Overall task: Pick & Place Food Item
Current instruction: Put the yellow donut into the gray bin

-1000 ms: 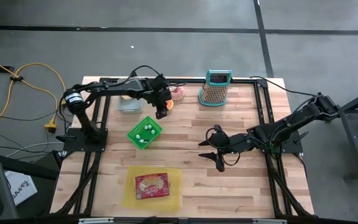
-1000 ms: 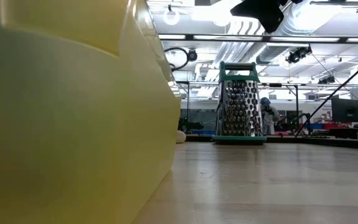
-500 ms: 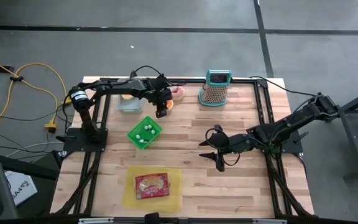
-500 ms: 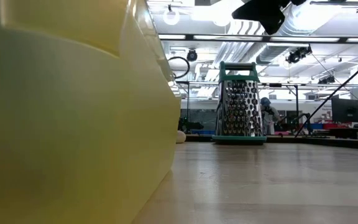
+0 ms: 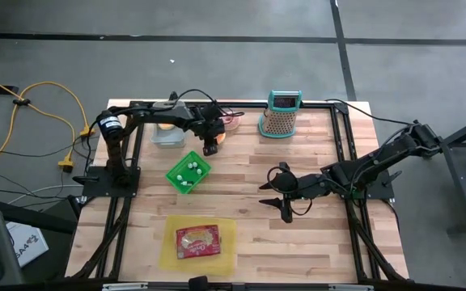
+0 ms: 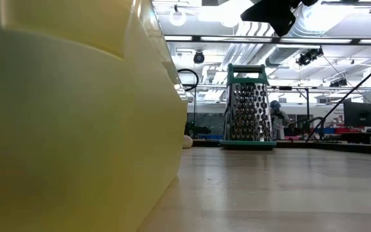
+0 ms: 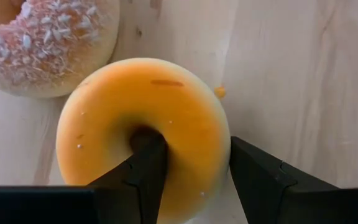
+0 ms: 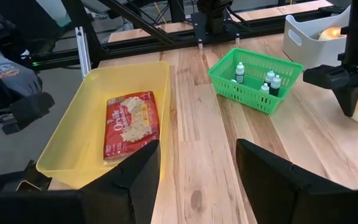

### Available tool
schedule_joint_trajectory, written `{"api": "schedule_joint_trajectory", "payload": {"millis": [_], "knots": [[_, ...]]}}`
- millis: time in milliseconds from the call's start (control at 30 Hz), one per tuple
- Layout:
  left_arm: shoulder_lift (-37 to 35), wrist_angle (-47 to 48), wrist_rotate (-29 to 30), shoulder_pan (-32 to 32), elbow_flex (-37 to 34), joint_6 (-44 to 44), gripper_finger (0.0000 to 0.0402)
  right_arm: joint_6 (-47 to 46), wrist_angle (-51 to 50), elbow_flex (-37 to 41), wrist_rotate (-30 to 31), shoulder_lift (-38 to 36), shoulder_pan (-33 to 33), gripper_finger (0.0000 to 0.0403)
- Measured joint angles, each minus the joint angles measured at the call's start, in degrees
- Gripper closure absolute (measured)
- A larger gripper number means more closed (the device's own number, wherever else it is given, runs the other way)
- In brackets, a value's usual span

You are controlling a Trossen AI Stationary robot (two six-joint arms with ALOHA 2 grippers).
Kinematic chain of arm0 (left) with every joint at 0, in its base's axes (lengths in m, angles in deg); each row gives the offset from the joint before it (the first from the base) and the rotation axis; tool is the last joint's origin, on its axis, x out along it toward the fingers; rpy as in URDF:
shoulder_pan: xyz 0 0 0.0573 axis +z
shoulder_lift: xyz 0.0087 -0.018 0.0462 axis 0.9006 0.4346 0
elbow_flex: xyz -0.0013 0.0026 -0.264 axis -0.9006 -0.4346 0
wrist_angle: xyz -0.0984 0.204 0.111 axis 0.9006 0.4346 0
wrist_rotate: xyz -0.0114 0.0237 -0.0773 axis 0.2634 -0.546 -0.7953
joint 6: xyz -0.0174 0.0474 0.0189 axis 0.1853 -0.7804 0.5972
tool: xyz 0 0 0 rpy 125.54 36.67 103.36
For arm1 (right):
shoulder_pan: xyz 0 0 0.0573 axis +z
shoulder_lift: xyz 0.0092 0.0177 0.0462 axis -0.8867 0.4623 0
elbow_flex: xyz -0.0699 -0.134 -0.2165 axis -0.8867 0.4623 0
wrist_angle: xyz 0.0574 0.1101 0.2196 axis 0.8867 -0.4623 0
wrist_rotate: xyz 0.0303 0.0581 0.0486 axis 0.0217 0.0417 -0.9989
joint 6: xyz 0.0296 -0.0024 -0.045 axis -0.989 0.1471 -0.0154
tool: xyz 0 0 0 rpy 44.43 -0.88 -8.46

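Note:
An orange-glazed doughnut [image 7: 143, 118] lies flat on the wooden table, at the far middle in the high view [image 5: 218, 136]. A pink sprinkled doughnut [image 7: 42, 43] lies right beside it. My left gripper [image 7: 191, 155] stands open over the orange doughnut, pointing steeply down. One finger [image 7: 146, 168] is at the doughnut's hole and the other [image 7: 260, 180] is outside its rim. My right gripper [image 5: 281, 194] waits open above the table's middle right with nothing between its fingers [image 8: 197, 155]. My left gripper comes from above, with one finger in the orange doughnut's hole [image 7: 143, 134] and the other beyond its outer rim [image 7: 224, 149]. One side of the ring lies between them. Whether either finger touches the doughnut I cannot tell. The doughnut lies flat on the table.
A white bin [image 5: 168, 133] stands at the far left. A green basket [image 5: 188, 171] with small bottles is nearer. A yellow tray [image 5: 225, 230] holding a red popcorn bag [image 5: 197, 241] sits at the near edge. A metal grater [image 5: 281, 115] stands far right of the doughnuts.
My left arm has leaned farther out over the table, and its gripper has sunk toward the orange doughnut with its fingers still apart. The doughnuts have not moved.

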Motion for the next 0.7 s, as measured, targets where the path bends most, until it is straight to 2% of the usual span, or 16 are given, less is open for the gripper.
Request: {"api": "schedule_joint_trajectory", "payload": {"millis": [333,533,700], "knots": [[-0.28,0.09,0.54,-0.35,0.96,0.42,0.0305,-0.22,-0.02,-0.01,-0.04,0.00,0.00,0.0205],[-0.51,0.20,1.41,-0.42,0.98,0.73,0.0311,-1.07,-0.22,0.00,-0.14,0.00,0.00,0.0205],[-4.66,0.90,2.85,-0.74,0.99,0.39,0.0311,-1.07,-0.55,0.01,-0.15,0.00,0.00,0.0205]]}}
